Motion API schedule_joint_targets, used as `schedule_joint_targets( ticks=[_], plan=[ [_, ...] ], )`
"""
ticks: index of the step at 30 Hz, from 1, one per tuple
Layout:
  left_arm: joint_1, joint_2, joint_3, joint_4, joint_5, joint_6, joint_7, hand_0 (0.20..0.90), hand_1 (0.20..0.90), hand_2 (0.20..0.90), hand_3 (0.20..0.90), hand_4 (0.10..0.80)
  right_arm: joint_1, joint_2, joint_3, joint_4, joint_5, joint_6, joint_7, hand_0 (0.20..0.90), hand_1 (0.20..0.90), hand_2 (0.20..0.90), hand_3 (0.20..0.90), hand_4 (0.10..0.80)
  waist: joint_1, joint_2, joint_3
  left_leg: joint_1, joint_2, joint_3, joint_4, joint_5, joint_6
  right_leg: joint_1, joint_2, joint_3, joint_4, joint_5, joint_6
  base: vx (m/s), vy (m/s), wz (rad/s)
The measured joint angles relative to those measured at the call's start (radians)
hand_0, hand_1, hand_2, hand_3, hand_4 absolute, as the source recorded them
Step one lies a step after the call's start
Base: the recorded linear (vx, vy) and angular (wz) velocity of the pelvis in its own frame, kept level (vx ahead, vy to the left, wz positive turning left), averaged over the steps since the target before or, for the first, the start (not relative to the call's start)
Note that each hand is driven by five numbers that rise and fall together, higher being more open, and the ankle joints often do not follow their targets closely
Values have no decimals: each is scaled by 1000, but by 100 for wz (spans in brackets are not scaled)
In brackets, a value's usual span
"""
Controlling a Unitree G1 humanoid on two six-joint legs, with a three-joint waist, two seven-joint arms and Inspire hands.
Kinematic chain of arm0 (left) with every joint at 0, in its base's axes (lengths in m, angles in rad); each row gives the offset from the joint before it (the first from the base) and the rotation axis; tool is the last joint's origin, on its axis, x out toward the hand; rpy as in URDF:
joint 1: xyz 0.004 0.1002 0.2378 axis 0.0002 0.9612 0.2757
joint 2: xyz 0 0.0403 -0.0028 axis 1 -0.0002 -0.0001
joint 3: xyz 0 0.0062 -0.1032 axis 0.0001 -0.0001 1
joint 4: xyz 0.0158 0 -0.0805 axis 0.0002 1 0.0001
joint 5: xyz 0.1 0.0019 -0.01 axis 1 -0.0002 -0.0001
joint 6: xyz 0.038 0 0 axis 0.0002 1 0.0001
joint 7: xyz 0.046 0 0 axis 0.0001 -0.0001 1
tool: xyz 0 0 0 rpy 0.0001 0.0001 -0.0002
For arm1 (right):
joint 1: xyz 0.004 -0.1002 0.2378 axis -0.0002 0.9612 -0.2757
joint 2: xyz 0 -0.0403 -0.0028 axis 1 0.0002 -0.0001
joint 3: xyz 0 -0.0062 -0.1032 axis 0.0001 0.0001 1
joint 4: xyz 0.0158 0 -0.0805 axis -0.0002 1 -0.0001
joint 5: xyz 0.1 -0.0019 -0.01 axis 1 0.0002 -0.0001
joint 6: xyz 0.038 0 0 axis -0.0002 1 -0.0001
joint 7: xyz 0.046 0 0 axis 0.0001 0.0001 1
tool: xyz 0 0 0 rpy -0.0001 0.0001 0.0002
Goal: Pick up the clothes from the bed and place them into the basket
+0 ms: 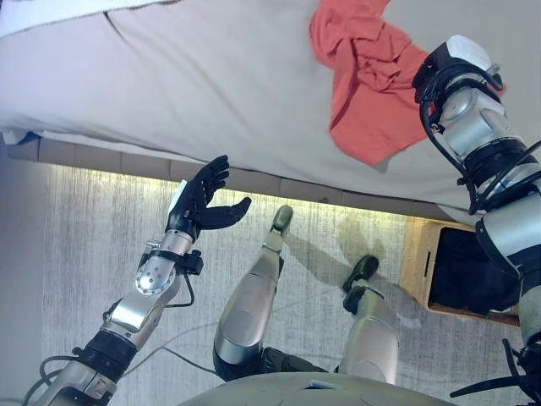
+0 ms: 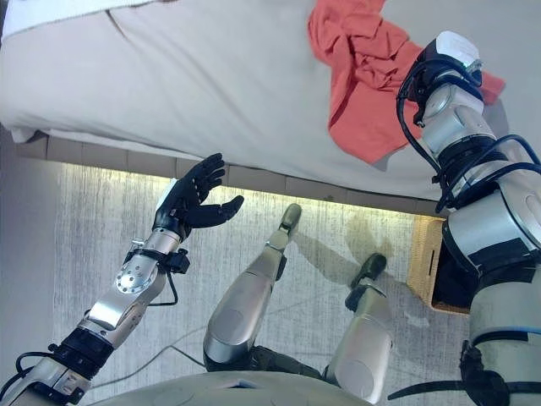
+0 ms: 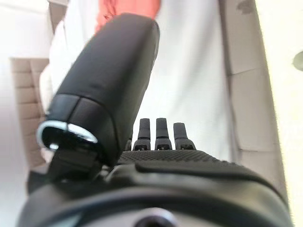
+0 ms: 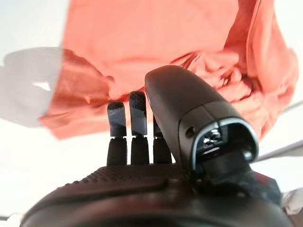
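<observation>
One orange garment (image 1: 365,80) lies crumpled on the bed (image 1: 211,76), both hands empty.

Left hand (image 1: 200,201) hangs spread over the grey rug (image 1: 76,254), fingers straight, thumb out, just short of the bed's near edge. Wide bare sheet stretches between it and the garment, which is soft, creased and bunched at its far end; its long axis runs from the far side toward the near edge, the flat tail pointing at the robot. Right hand (image 4: 142,156) hovers at the garment's right side, fingers curled and nearly closed, gripping nothing. Further right, the woven basket (image 1: 416,262) sits on the floor below the bed edge, dark inside.
</observation>
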Motion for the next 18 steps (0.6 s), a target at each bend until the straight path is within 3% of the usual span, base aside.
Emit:
schedule_joint_targets(
  ticks=[1,2,9,18],
  plan=[
    [-2,0,0,2,0,0,0,900,900,900,900,800,4,-8,-5,0,0,-14,0,502,502,502,436,336,-6,0,0,13,0,4,-2,-2,2,13,0,2,-10,2,0,8,40,-10],
    [-3,1,0,2,0,0,1,900,900,900,900,800,4,-13,-14,-1,0,-24,-2,900,900,900,900,800,-9,0,0,23,1,7,-8,-2,3,20,1,5,-17,4,-1,0,31,-10],
    [3,0,-2,11,-3,0,3,900,900,900,900,800,4,-37,-24,-19,6,-33,-44,900,900,900,900,800,-27,0,0,15,4,17,-28,-1,2,5,5,13,-29,10,5,-5,11,-4],
    [3,-4,-1,37,-4,0,2,900,900,900,900,800,5,-35,-25,-3,17,2,-45,900,900,900,900,800,1,1,0,-25,0,2,-32,2,-2,-27,0,-9,-28,9,6,9,-1,6]
  ],
)
